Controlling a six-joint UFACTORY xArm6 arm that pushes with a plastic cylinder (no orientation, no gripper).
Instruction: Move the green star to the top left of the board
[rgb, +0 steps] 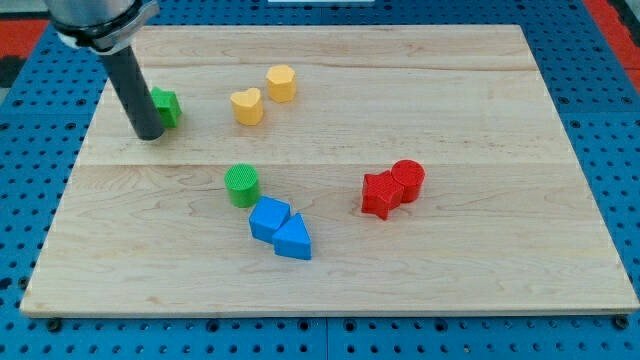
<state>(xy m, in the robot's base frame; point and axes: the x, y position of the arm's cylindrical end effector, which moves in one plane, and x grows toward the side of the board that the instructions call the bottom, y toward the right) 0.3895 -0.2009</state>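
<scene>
Two yellow blocks right of green star, my tip.

A straight rod, matt black to dark grey and round in section, keeps an even thickness along its length. At the top it enters a wider collar, metallic grey with a darker band, cut off by the frame. My tip ends blunt and flat, slightly glossy along one side.

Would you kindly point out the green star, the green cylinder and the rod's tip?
green star (167, 106): camera view, its visible right part.
green cylinder (241, 180): camera view, its round top face.
my tip (149, 135): camera view, rod's very end.
</scene>
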